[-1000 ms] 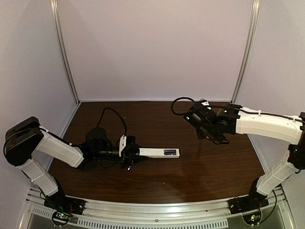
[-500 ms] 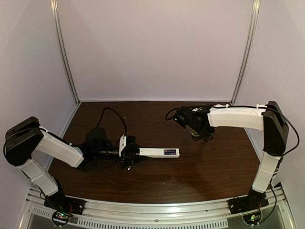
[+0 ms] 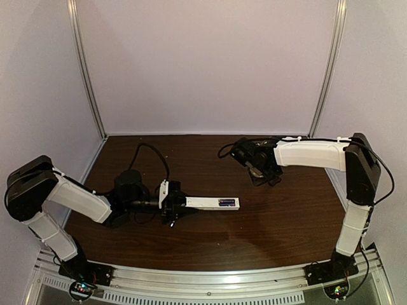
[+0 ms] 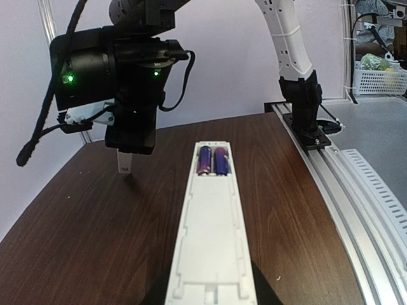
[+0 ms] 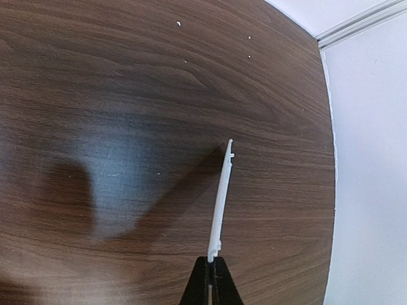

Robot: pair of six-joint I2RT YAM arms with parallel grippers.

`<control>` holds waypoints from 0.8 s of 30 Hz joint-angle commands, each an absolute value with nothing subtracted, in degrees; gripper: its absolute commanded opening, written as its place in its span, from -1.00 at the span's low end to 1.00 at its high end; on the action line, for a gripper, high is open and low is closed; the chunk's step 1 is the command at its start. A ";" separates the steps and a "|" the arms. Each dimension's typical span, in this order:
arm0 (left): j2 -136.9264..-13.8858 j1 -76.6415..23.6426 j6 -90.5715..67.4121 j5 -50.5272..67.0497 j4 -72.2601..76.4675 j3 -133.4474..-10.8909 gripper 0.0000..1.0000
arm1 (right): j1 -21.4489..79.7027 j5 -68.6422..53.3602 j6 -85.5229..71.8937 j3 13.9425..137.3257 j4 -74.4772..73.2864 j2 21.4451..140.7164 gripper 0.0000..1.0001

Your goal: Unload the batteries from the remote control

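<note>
The remote control (image 3: 213, 203) is a slim white bar lying flat, pointing right. Its recess is open and two purple-blue batteries (image 3: 226, 203) sit in it at the far end. My left gripper (image 3: 175, 204) is shut on the remote's near end. In the left wrist view the remote (image 4: 213, 235) runs away from the gripper (image 4: 213, 298), batteries (image 4: 213, 160) side by side. My right gripper (image 3: 257, 170) is shut on a thin white strip (image 5: 221, 203), seen edge-on, just above the table behind the remote's far end. The strip's tip also shows in the left wrist view (image 4: 124, 164).
The dark wooden table (image 3: 280, 222) is walled by pale panels at the back and sides. A metal rail (image 3: 210, 279) runs along the near edge. The left arm's black cable (image 3: 152, 155) loops over the table behind it.
My right arm has swung left with the white strip in its gripper, now closer to the remote's far end. The left arm and the remote have not moved.
</note>
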State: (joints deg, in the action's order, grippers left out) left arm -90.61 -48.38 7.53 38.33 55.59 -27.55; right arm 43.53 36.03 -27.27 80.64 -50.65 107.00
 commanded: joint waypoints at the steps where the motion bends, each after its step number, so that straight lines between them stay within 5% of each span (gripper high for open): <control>1: -89.11 -48.52 7.38 38.23 58.54 -28.13 -1.00 | 42.94 33.44 -27.09 82.20 -50.02 108.01 -0.87; 24: -89.67 -48.51 7.47 38.49 58.23 -28.48 -1.00 | 42.39 21.98 -25.66 79.68 -43.27 100.59 -0.30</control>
